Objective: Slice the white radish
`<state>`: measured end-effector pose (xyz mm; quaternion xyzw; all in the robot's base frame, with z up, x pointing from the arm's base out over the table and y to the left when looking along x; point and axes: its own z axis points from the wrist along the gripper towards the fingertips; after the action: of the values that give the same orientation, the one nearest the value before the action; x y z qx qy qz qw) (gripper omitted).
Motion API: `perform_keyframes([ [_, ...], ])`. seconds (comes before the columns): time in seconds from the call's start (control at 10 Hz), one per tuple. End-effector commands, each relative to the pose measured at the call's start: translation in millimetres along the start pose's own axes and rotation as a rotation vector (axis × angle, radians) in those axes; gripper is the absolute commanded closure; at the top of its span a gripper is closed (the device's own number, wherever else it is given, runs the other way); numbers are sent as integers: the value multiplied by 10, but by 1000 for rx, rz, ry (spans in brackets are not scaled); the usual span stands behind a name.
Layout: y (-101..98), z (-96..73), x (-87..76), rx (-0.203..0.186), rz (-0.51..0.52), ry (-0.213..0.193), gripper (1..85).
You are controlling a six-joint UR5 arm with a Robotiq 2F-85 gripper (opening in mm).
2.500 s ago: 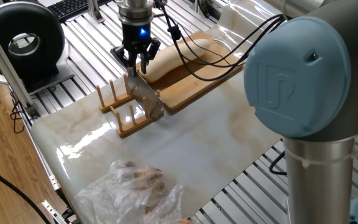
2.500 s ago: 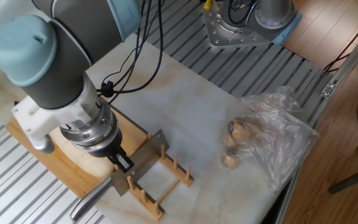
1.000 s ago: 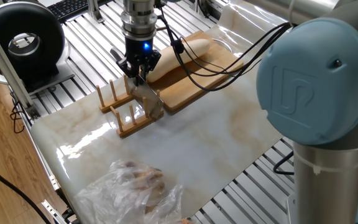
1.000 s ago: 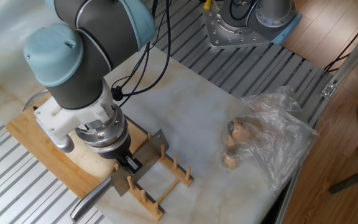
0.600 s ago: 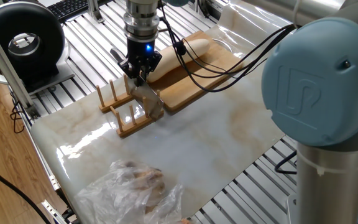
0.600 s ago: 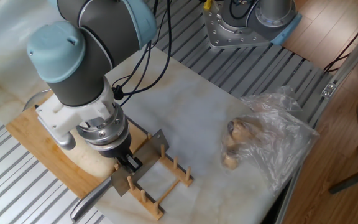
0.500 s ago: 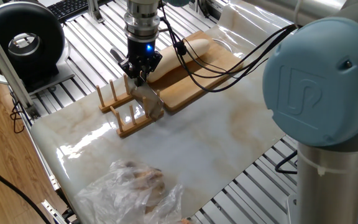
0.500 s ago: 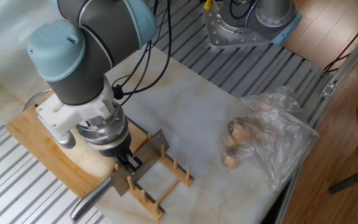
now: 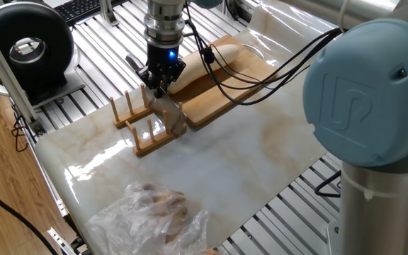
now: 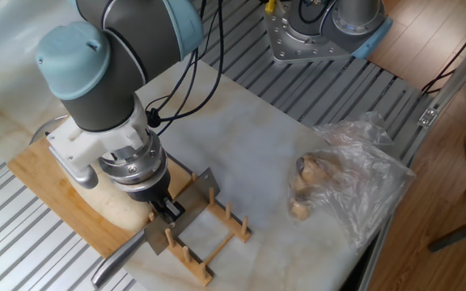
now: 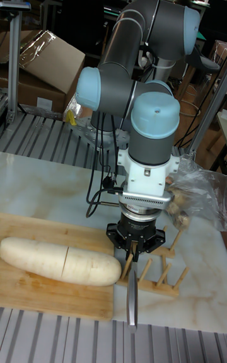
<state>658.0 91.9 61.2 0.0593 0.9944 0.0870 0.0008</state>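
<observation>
Marble-patterned and glossy, the bench (image 9: 225,156) is carrying everything under the grey and pale-blue arm, with ribbed metal rails running around it. At the centre, the black two-finger pincer (image 9: 161,82) is pointing straight down over the small wooden peg rack (image 10: 209,230), its fingers drawn close together around the top edge of the broad steel knife blade (image 10: 186,212) that is standing in the rack; it looks to be gripping that blade, though whether the pads are truly pressing on it is hard to tell. The knife's metal handle (image 11: 131,303) is sticking out past the rack toward the bench edge. Just beside the rack, the long cream-white radish (image 11: 60,261) is lying lengthwise on the pale wooden cutting board (image 11: 44,297), and a thin cross line is showing near its middle, so it may be in two pieces. Well apart, at the far end of the bench, a crumpled clear plastic bag with brownish contents (image 10: 342,178) is lying. To do this step well, I judge the pincer should be clamping firmly and lifting straight up, so the blade is clearing the pegs without dragging the rack or twisting in the grip. An embossed logo is showing on the arm's blue joint cap (image 9: 363,95); no other readable writing is visible.
</observation>
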Motion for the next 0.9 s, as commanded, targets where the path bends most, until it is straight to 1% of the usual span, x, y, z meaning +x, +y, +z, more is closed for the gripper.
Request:
perform_keyframes([
  [0.0, -21, -16, -34, 1, 22, -14, 660],
  [0.3, -22, -23, -39, 2, 31, -17, 700],
  [0.5, 15, -71, -22, 5, 45, -18, 720],
  [0.6, 31, -91, -25, 19, 63, -15, 770],
  [0.7, 24, -102, -41, 43, 78, -18, 843],
  [0.8, 86, -120, -41, 40, 84, -16, 843],
])
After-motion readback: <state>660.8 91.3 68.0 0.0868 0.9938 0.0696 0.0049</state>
